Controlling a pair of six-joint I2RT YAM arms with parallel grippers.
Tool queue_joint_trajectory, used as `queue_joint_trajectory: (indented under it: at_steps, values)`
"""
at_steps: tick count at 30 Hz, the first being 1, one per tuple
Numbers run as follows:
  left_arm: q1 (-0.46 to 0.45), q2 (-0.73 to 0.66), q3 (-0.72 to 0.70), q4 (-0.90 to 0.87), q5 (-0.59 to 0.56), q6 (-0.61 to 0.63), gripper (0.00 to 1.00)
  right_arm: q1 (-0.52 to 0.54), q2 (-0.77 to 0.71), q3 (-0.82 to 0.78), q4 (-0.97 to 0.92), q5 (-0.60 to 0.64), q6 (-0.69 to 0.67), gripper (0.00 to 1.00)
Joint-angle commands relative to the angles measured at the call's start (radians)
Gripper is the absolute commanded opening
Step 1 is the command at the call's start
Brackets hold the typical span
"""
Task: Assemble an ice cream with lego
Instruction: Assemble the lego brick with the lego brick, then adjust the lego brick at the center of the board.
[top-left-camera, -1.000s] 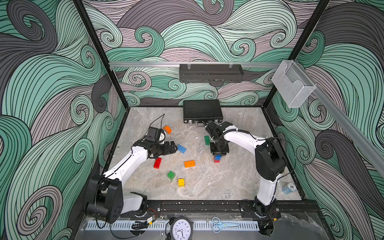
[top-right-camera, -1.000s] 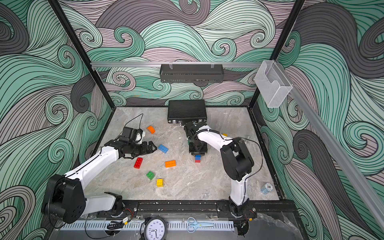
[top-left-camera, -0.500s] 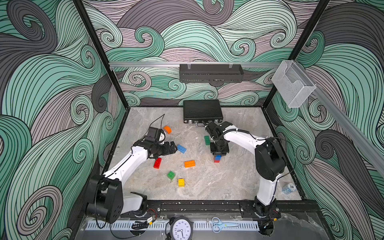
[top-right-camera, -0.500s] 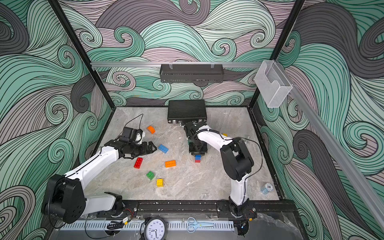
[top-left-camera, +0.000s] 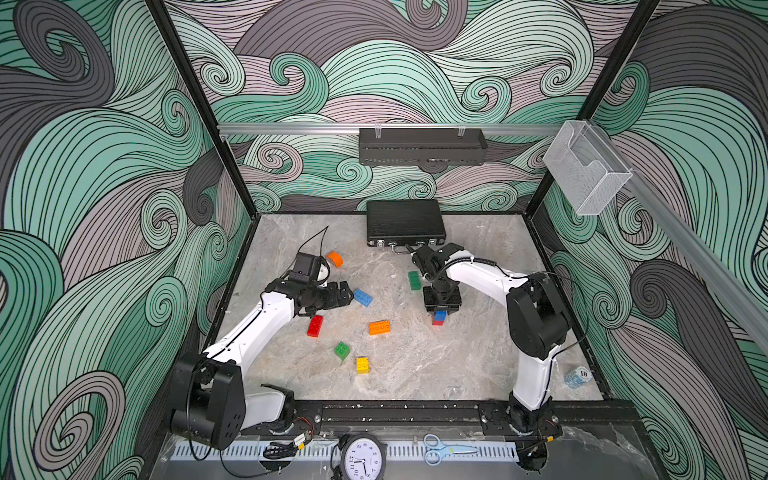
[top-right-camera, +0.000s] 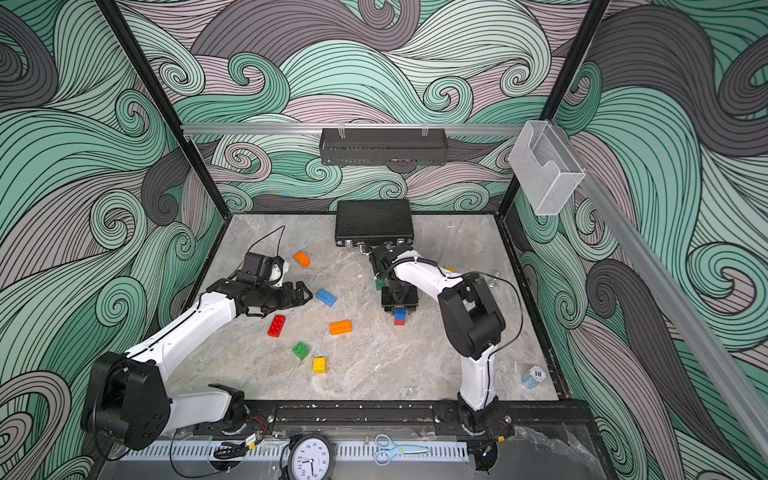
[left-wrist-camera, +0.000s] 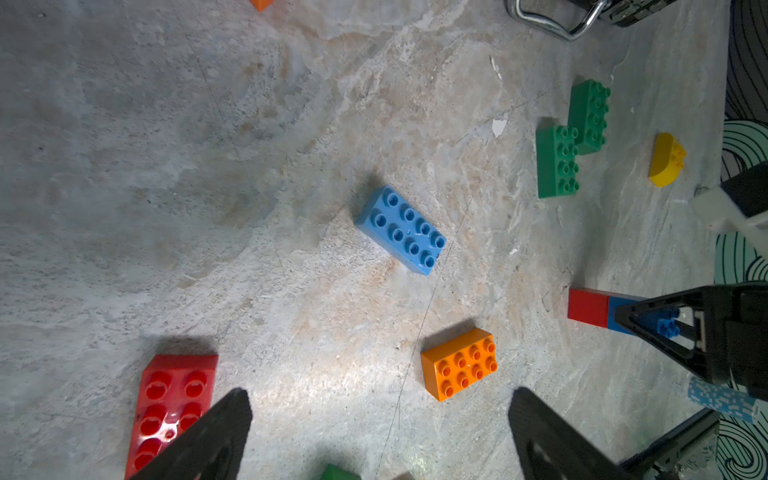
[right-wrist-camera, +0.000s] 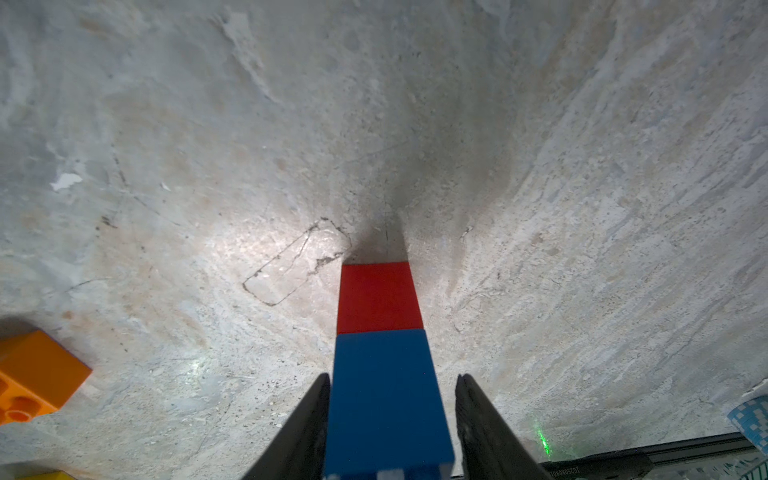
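The right gripper (right-wrist-camera: 392, 376) straddles the upright blue-on-red lego stack (right-wrist-camera: 378, 299) near the worktop's middle, jaws slightly apart, gap on one side; the left gripper (left-wrist-camera: 378, 392), jaws spread wide, is nearer the blue oblong brick (left-wrist-camera: 401, 229), its long axis skew to them.

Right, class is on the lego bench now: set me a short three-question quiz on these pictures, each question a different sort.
1. True or false: the left claw holds the red oblong brick.
2. Which brick tops the two-brick stack under the right claw? A red, B blue, C green.
3. Name the colour of the half-round piece on the left claw's side.
Key: 1 false, it is open and empty; 2 B; 3 orange.
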Motion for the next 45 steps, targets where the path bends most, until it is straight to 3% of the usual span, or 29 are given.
queue_joint_trajectory:
  at_steps: [1, 9, 19, 31, 36, 45]
  values:
    - [-0.005, -0.023, 0.036, -0.028, -0.016, 0.017, 0.97, -0.007, -0.015, 0.021, -0.032, 0.009, 0.016, 0.56]
    - [-0.006, -0.027, 0.039, -0.031, -0.018, 0.013, 0.97, -0.008, -0.08, 0.045, -0.047, -0.011, 0.013, 0.7]
    - [-0.005, -0.03, 0.045, -0.031, -0.009, 0.011, 0.97, -0.035, -0.129, 0.213, -0.135, 0.006, -0.081, 0.87]
    - [-0.006, -0.041, 0.012, 0.009, -0.002, -0.018, 0.97, -0.121, 0.2, 0.555, -0.085, 0.036, -0.301, 0.96]
    - [-0.009, -0.035, 0.013, 0.021, 0.013, -0.033, 0.97, -0.134, 0.34, 0.674, -0.068, 0.067, -0.327, 0.97]
    - [-0.011, -0.025, 0.021, 0.015, 0.01, -0.031, 0.97, -0.175, 0.412, 0.721, -0.029, 0.085, -0.318, 0.91]
